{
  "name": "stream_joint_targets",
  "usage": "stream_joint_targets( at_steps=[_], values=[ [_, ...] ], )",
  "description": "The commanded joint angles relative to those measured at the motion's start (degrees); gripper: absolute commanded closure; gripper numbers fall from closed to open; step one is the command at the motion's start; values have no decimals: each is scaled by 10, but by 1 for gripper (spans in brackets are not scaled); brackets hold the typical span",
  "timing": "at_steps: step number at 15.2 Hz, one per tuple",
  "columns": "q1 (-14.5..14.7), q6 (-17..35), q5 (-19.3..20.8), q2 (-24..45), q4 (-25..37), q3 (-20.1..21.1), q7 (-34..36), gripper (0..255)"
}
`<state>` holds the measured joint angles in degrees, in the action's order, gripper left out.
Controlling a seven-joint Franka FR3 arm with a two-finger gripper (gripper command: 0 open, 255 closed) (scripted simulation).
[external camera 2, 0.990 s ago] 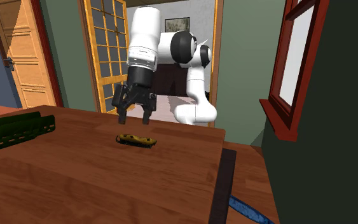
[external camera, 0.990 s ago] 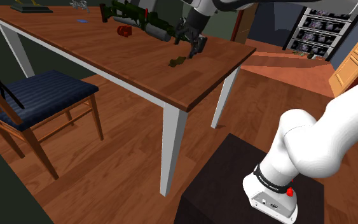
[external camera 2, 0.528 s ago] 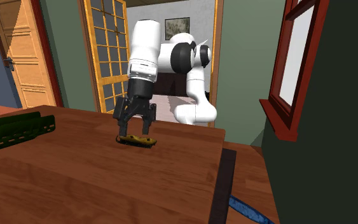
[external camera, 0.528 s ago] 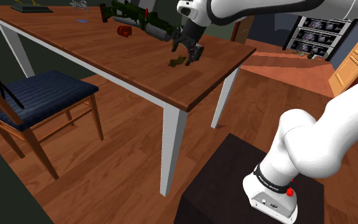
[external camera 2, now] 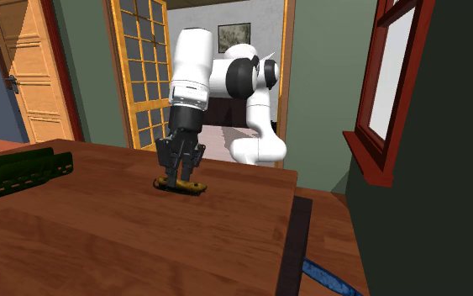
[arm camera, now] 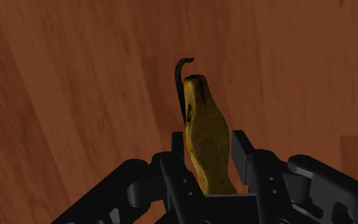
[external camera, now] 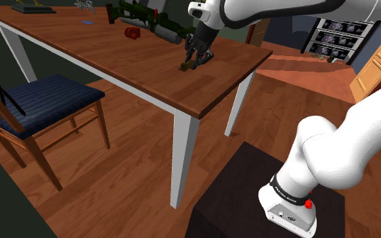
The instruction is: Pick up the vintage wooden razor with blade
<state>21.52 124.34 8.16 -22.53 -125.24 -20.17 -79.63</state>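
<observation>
The razor (arm camera: 204, 124) has a yellowish-brown wooden handle and a thin dark blade curling out at its far end. It lies flat on the wooden table (external camera: 107, 59), near the table's corner toward the stand. My black gripper (arm camera: 209, 159) points straight down and is shut on the razor's handle, one finger pressing each side. In the shoulder view the gripper (external camera: 194, 61) stands over the razor (external camera: 185, 67). From the second exterior view the razor (external camera 2: 195, 187) sticks out to the right of the fingers (external camera 2: 176, 175).
A long dark green object (external camera: 147, 21) lies on the table behind the gripper, with a small red thing (external camera: 132, 32) beside it. The table's edge (external camera: 202, 108) is close to the razor. A blue-seated wooden chair (external camera: 43, 101) stands on the floor.
The gripper came down over the razor, and its fingers, open half a second ago, have closed on the handle. The razor still rests on the table.
</observation>
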Motion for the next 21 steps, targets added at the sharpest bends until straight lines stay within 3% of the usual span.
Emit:
stream_joint_targets(
  at_steps=[1, 4, 21],
  values=[
    [0, 0, 0, 0, 0, 0, 0, 255],
    [0, 0, 0, 0, 0, 0, 0, 255],
    [6, -116, -10, 9, 125, 7, -5, 255]
  ],
)
